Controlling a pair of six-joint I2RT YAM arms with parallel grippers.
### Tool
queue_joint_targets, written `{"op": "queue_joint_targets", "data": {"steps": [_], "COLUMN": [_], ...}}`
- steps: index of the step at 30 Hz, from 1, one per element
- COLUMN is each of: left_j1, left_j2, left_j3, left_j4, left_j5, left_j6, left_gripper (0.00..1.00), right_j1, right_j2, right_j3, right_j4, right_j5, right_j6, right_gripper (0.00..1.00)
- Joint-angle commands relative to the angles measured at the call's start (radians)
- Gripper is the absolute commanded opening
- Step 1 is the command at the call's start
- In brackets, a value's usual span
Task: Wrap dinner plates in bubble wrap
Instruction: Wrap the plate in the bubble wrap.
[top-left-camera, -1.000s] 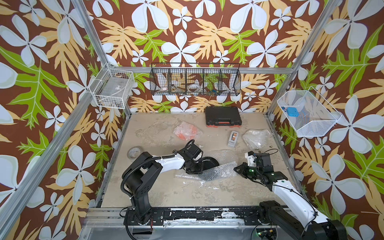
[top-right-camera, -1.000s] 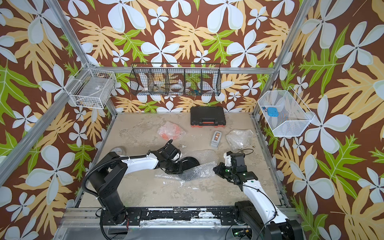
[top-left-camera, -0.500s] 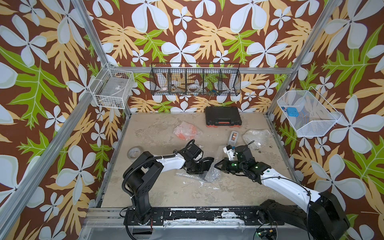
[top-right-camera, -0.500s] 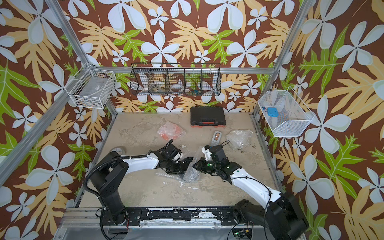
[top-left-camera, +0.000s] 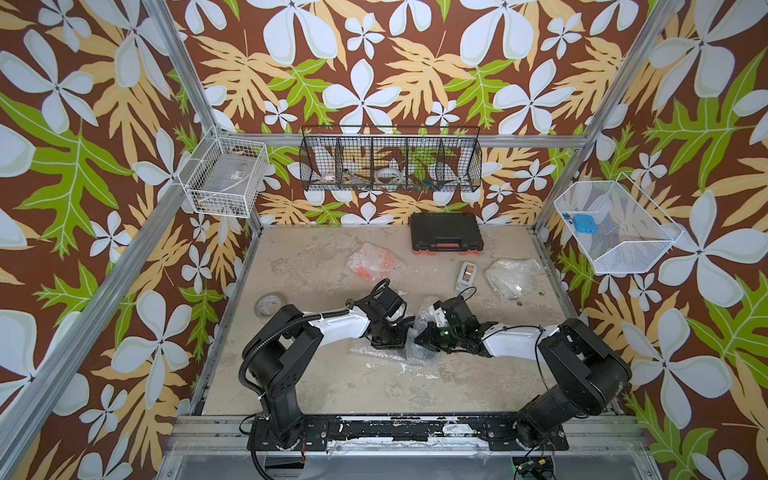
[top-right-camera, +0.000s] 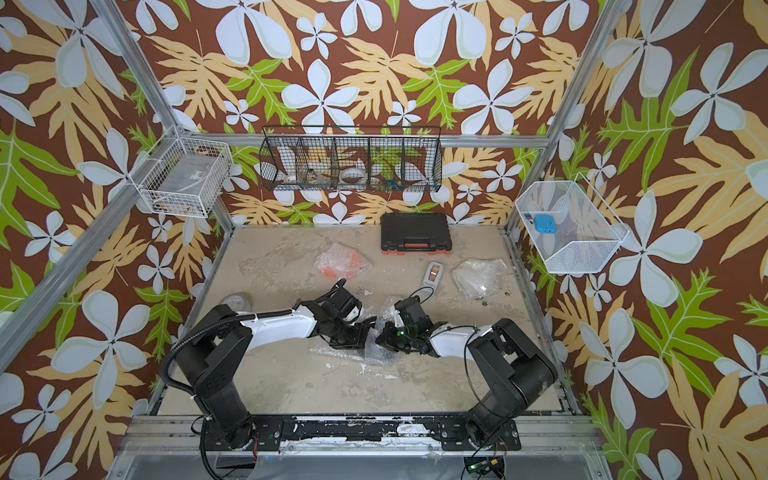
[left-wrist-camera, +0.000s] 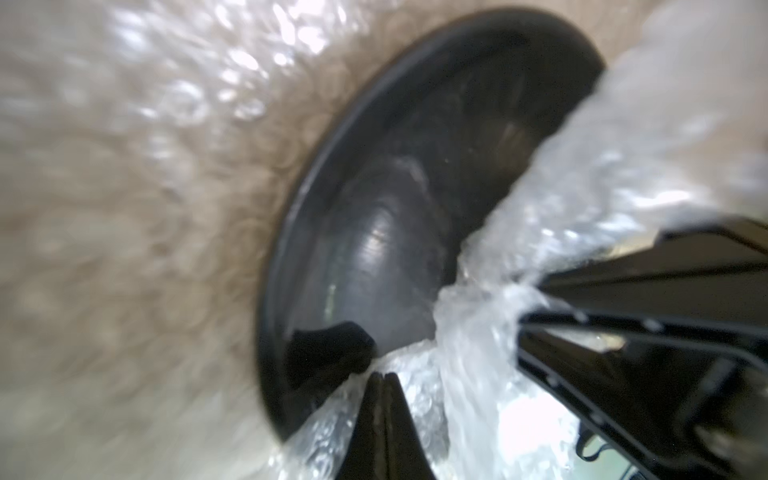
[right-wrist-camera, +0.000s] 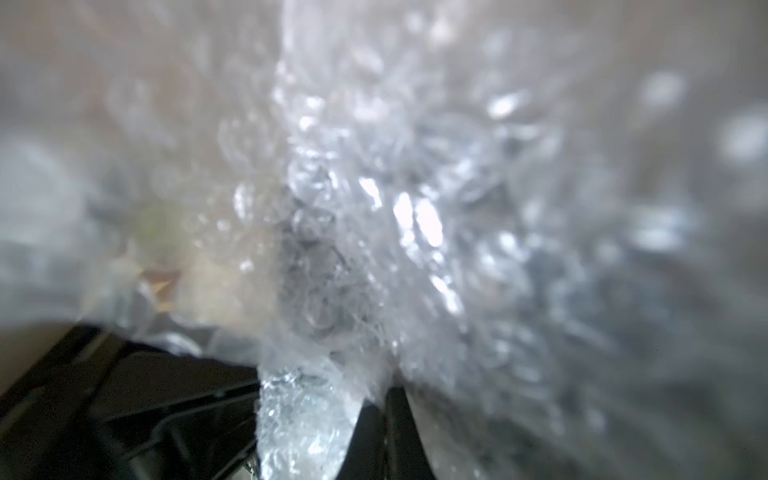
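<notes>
The bubble wrap (top-left-camera: 376, 353) is sitting mid-desk (top-left-camera: 316, 386), shiny and crinkly, bunching up over the glossy black plate (left-wrist-camera: 395, 199), which is lying partly covered. Left claw (left-wrist-camera: 382, 380) and right claw (right-wrist-camera: 390, 395) are both pinching the wrap tight, tips close together.
</notes>
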Motion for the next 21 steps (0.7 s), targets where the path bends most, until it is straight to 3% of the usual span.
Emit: {"op": "queue_joint_targets", "data": {"steps": [1,7,12,21], "left_j1": [0.001,-0.027,-0.098,-0.101], "left_j2": [-0.06,-0.131,-0.058,0.097], "left_j3": [0.051,0.125,0.066,0.027], "left_j4": [-0.098,-0.133,0.019,0.051], "left_j5": [-0.055,-0.043,0.059,-0.086], "left_j6": [0.001,-0.042,-0.108,-0.088], "left_gripper": [0.05,0.05,0.05,0.04], "right_j1": [0.001,0.001,0.006,0.01], "right_j2": [0.012,-0.021,-0.049,-0.113], "right_j3": [-0.026,-0.062,-0.078,-0.06], "right_j4": [0.007,0.016,0.022,-0.051], "right_j5": [0.046,0.045,0.036,0.018], "right_j6": [0.004,0.037,0.06,0.028], "right_gripper": [0.0,0.0,0.0,0.0]}}
